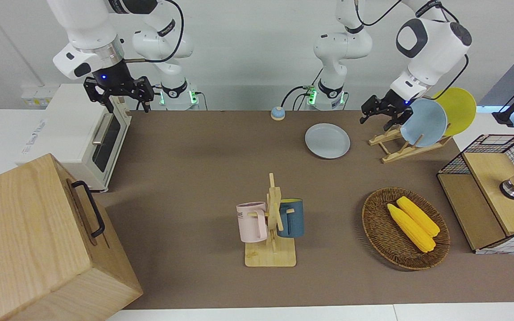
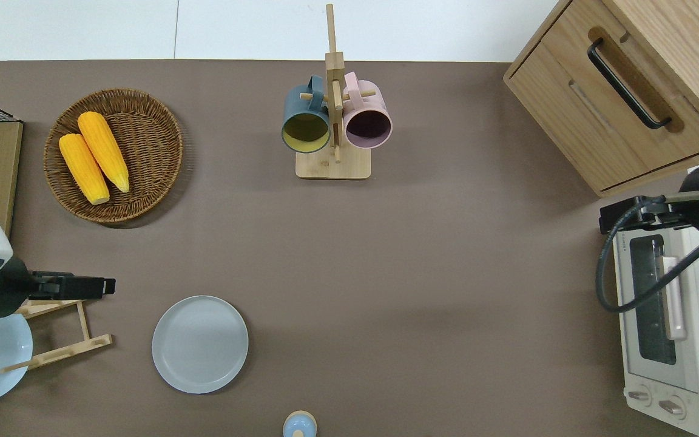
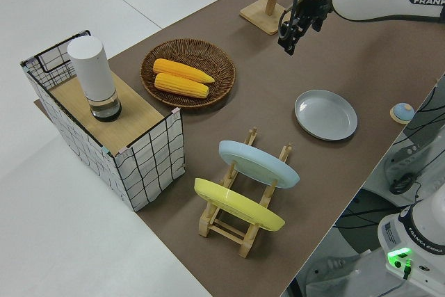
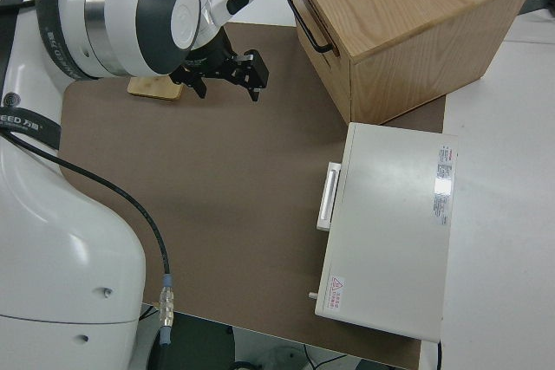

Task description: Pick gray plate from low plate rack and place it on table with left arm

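The gray plate (image 1: 327, 141) lies flat on the table (image 1: 203, 178), also in the overhead view (image 2: 200, 344) and the left side view (image 3: 325, 115). The low plate rack (image 1: 393, 149) stands beside it toward the left arm's end, its slots nearest the gray plate empty (image 2: 64, 328). My left gripper (image 1: 376, 117) is open and empty, raised in the air over the table at the rack's empty end (image 2: 107, 285), clear of the plate (image 3: 288, 38). My right gripper (image 1: 121, 96) is open and parked.
A light-blue plate (image 1: 426, 122) and a yellow plate (image 1: 458, 109) lean in the rack. A mug tree (image 1: 274, 223), a corn basket (image 1: 405, 227), a wire-sided box (image 1: 493, 191), a toaster oven (image 1: 74, 133), a wooden cabinet (image 1: 38, 240) and a small bell (image 1: 277, 113) stand around.
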You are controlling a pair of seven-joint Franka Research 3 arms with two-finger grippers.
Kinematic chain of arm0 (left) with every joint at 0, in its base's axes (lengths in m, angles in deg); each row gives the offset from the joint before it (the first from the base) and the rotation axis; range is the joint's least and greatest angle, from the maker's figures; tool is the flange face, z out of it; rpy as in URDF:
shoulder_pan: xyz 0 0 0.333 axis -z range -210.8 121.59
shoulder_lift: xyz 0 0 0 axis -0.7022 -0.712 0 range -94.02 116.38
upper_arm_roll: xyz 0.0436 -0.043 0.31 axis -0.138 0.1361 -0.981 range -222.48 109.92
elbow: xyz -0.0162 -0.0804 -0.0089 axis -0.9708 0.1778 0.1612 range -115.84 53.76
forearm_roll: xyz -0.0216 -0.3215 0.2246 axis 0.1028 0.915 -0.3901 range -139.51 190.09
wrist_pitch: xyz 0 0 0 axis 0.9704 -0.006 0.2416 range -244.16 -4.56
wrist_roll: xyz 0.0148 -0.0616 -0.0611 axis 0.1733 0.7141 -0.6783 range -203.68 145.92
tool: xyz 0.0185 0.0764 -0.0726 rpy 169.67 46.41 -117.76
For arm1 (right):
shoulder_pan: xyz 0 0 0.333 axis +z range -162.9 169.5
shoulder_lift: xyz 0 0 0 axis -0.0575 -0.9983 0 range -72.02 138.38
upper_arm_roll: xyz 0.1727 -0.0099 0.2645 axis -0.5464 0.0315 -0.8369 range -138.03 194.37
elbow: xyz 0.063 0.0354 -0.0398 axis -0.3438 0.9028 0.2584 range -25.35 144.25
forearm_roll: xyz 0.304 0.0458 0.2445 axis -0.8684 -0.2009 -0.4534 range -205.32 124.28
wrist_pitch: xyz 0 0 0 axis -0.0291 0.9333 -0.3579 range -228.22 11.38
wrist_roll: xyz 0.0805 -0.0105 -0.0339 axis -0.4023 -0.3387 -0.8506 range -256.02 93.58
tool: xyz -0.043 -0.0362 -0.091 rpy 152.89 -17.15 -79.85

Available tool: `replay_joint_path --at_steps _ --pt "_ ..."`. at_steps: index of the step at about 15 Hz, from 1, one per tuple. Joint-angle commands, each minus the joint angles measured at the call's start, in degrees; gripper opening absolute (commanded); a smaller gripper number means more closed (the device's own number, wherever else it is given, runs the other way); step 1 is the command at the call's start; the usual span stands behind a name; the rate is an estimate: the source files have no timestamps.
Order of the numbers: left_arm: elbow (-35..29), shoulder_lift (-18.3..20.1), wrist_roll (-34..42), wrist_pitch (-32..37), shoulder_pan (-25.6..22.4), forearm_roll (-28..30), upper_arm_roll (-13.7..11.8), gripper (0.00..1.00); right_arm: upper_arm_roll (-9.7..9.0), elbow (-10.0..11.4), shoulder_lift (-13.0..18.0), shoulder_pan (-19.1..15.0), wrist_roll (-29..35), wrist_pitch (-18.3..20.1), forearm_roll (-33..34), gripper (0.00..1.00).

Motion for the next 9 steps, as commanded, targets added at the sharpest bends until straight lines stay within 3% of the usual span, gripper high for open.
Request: replay_joint_path --at_steps 1,9 --pt "7.6 -1.1 -6.5 5.5 0.6 -5.0 2.2 1.00 0.34 -0.4 0.0 0.4 0.2 0.1 -0.2 0.983" --pt "9.5 -1.1 -8.5 6.4 0.8 -9.2 3.8 1.00 0.34 -0.4 0.0 0.4 0.2 0.1 -0.2 0.983"
